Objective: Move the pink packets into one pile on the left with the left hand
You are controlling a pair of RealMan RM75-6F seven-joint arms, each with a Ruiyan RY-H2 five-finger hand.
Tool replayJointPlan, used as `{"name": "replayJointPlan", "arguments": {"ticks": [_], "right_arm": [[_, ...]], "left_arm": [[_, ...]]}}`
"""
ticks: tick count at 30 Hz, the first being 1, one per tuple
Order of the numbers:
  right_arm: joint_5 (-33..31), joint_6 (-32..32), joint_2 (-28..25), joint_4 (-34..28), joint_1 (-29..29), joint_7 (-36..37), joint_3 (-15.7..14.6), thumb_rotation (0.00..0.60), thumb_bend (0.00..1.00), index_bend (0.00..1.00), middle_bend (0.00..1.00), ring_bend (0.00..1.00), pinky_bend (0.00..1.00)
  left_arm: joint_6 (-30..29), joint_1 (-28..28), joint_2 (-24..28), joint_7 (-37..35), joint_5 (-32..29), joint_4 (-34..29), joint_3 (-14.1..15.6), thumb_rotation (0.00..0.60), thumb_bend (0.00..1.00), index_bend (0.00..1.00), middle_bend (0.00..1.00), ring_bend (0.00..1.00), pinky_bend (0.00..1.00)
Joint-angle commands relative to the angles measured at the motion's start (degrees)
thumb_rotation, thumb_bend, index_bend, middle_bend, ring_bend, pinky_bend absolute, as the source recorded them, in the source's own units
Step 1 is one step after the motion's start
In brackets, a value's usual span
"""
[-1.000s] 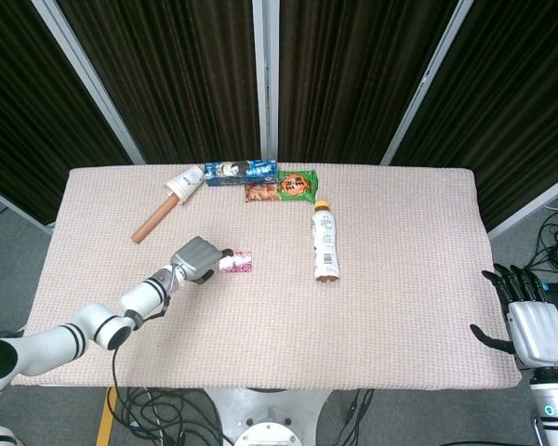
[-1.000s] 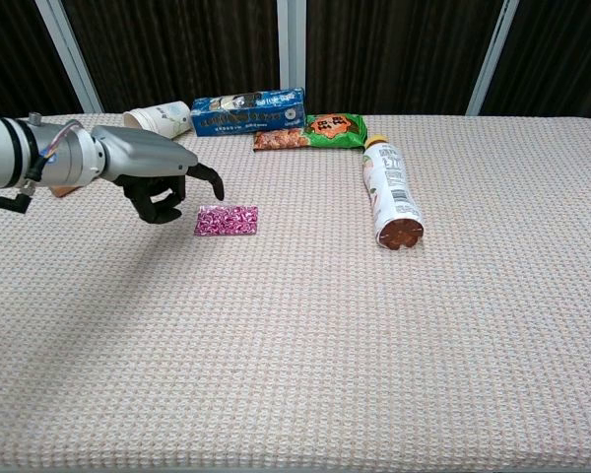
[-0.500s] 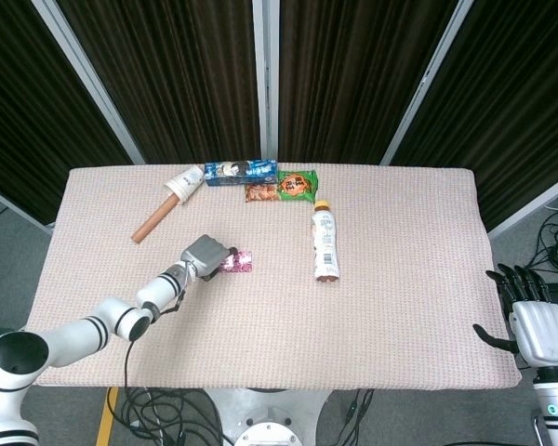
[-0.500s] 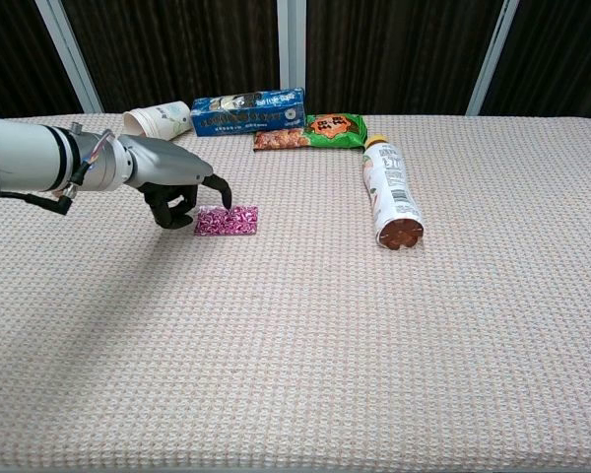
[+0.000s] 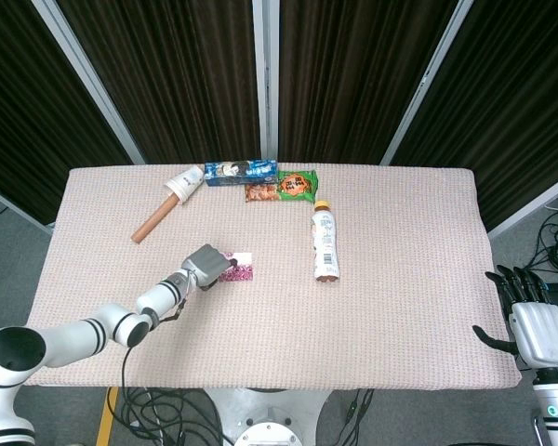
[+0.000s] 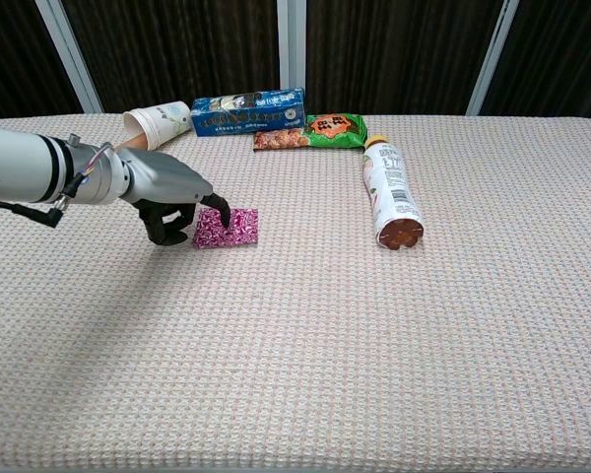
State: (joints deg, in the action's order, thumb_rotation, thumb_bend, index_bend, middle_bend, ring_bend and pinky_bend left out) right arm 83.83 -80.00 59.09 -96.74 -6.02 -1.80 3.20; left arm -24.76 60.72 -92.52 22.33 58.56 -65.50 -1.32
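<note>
We see the pink packets (image 6: 228, 227) lying left of table centre, the bottle (image 6: 390, 192) well off at their 3 o'clock. Our left hand (image 6: 173, 204) presses a fingertip on the top one, fingers curled narrow. The thin wrapper could slip free. Since earlier, the hand has closed in and slid the top packet towards the front, off the other.

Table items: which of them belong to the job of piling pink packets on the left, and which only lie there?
Part of the job:
pink packets
left hand, touching the top one

Only lying there:
paper cup
blue box
green snack bag
bottle, on its side
brown stick
</note>
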Motion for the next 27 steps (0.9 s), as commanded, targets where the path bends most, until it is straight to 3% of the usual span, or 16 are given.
{"name": "replayJointPlan", "arguments": {"ticks": [1,17,22,27], "right_arm": [[0.10,-0.06,-0.03,0.00,0.03,0.04,-0.06,0.498,0.11,0.15,0.08,0.00,0.00],[0.87,-1.17,-0.22,0.08,0.63,0.67,-0.40,0.507,0.10,0.15,0.08,0.00,0.00],[0.95,-1.35,-0.26,0.07,0.77,0.69,-0.48,0.502,0.10,0.15,0.08,0.00,0.00],[0.79,-1.16,-0.25,0.01,0.71,0.55,-0.44,0.506,0.10,0.15,0.08,0.00,0.00]], "left_arm": [[-0.85,0.86,1.43,2.26,-2.72,-3.07,1.65,0.600,0.55,0.25,0.85,0.82,0.98],[-9.16,4.09,5.51,10.03,-11.22,-17.00,6.61,0.600,0.55,0.25,0.85,0.82,0.97],[-12.51,3.95,5.33,10.54,-11.92,-17.19,6.08,0.600,0.55,0.25,0.85,0.82,0.97],[-13.62,4.01,2.09,11.33,-14.28,-12.24,5.51,0.600,0.55,0.25,0.85,0.82,0.97]]}}
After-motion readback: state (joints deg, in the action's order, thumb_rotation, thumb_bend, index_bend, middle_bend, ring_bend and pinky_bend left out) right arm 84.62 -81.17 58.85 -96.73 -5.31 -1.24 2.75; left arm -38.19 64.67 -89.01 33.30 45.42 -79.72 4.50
